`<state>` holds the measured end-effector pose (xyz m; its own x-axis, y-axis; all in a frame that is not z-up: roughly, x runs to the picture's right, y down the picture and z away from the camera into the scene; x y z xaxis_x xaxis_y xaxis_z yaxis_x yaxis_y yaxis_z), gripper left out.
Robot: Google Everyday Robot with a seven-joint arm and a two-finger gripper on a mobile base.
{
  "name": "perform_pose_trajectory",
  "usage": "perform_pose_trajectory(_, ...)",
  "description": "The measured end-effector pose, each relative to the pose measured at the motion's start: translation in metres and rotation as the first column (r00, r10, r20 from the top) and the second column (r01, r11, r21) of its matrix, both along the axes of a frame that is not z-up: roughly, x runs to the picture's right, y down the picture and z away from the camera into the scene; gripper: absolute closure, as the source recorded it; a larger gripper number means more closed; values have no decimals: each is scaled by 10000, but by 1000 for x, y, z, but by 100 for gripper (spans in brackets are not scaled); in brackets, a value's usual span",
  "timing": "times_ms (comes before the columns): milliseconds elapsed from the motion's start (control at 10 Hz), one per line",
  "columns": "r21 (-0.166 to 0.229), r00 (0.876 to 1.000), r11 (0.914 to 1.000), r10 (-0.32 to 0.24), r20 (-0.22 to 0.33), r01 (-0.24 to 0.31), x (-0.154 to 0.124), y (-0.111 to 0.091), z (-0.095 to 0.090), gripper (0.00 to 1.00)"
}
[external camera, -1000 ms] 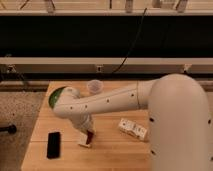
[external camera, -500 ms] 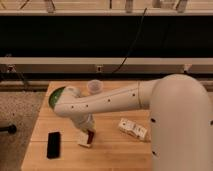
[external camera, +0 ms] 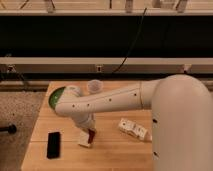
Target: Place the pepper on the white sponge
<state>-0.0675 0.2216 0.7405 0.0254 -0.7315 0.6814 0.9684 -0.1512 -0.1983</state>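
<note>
The white arm reaches across the bench (external camera: 112, 156) from the right, bends near the green bowl (external camera: 55, 98) and drops down. Its gripper (external camera: 87, 132) hangs low, right over the white sponge (external camera: 84, 143). The pepper (external camera: 92, 135) shows as a dark red sliver at the gripper's tip, just above the sponge's right edge. I cannot tell whether the grip is closed on it. A black slab (external camera: 53, 145) lies to the left and a white patterned packet (external camera: 134, 129) to the right.
</note>
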Motion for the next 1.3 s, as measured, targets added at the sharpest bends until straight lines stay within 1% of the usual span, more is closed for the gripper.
perform_pose_trajectory(100,20,9990,9996,293,347,-294,-6,0,2,97)
perform_pose_trajectory(200,26,9954,9980,628,723,-631,-10,2,5,97)
perform_pose_trajectory(300,25,9921,9964,838,932,-844,-11,4,8,97)
perform_pose_trajectory(400,18,9876,9948,1008,1204,-1017,-18,6,11,97)
perform_pose_trajectory(800,-139,9778,9903,1385,1573,-1380,-27,9,18,96)
perform_pose_trajectory(900,-162,9737,9884,1514,1702,-1508,-31,8,20,89)
perform_pose_trajectory(1000,-209,9714,9871,1599,1758,-1587,-33,7,21,77)
perform_pose_trajectory(1200,-285,9661,9846,1750,1900,-1727,-37,6,23,58)
perform_pose_trajectory(1300,-331,9631,9834,1816,1989,-1786,-40,6,25,46)
